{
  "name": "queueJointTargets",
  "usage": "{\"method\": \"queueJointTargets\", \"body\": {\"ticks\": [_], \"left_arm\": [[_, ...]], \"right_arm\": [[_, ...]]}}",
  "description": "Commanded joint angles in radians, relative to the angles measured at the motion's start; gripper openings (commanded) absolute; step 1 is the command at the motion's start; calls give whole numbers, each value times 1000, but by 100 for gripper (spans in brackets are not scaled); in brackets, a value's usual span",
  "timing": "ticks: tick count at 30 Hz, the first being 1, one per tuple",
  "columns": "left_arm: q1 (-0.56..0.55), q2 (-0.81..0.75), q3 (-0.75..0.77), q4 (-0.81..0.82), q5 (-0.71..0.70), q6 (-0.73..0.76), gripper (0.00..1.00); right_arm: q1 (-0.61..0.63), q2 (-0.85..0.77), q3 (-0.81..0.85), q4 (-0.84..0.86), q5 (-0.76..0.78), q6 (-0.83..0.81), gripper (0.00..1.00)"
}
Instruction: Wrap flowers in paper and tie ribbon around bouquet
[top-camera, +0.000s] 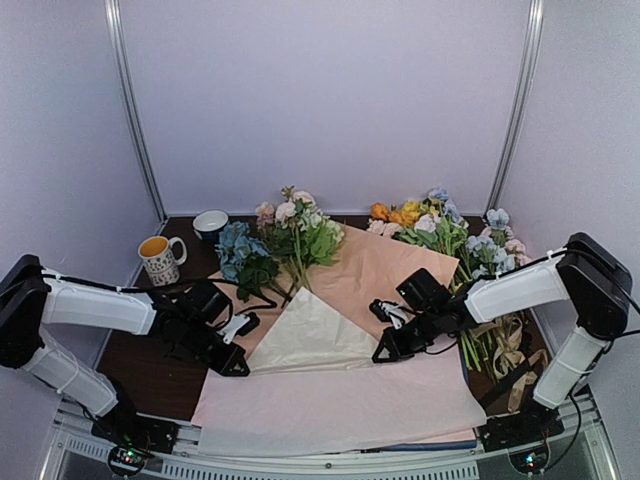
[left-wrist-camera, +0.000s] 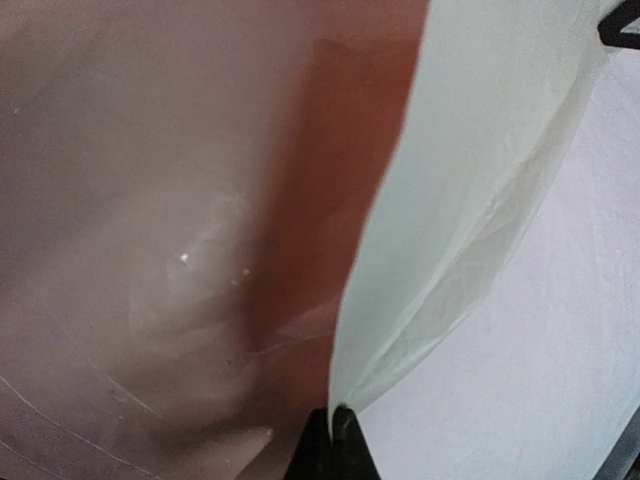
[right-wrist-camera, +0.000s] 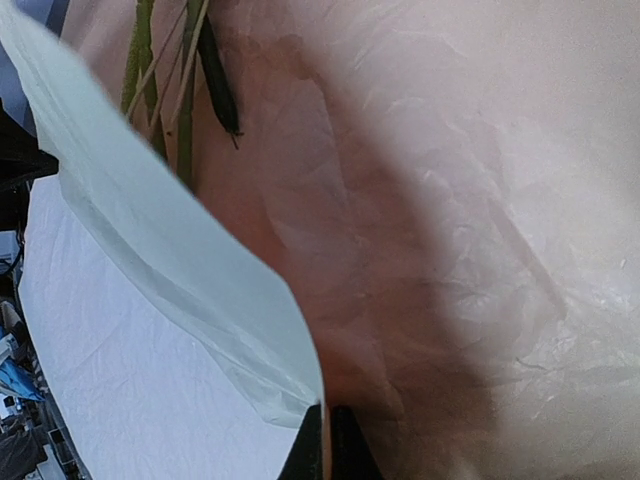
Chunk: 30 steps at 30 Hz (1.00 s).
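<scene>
The peach-tan paper (top-camera: 385, 270) lies diagonally on the table. Its near corner is folded up and over, showing a cream underside (top-camera: 312, 335). The flowers (top-camera: 290, 228) lie at its far left corner, blue, white and pink heads pointing away, stems (right-wrist-camera: 150, 60) running under the fold. My left gripper (top-camera: 240, 367) (left-wrist-camera: 340, 422) is shut on the left end of the fold. My right gripper (top-camera: 383, 354) (right-wrist-camera: 327, 422) is shut on the right end. A tan ribbon (top-camera: 508, 350) lies in loops at the right edge. A bouquet is in view.
Pale pink sheets (top-camera: 340, 405) lie under the paper, reaching the near edge. A larger bunch with orange and yellow blooms (top-camera: 440, 225) lies at the back right. A patterned mug (top-camera: 160, 258) and a small bowl (top-camera: 210, 222) stand at the back left.
</scene>
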Motion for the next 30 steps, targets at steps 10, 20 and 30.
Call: {"method": "queueJointTargets", "body": {"ticks": [10, 20, 30], "left_arm": [[5, 64, 32, -129, -55, 55, 0], [5, 133, 75, -114, 16, 79, 0], [5, 128, 78, -124, 20, 82, 0]], "right_arm": [[-29, -32, -11, -173, 65, -27, 0], [-29, -95, 94, -334, 162, -74, 19], [91, -171, 383, -473, 383, -119, 29]]}}
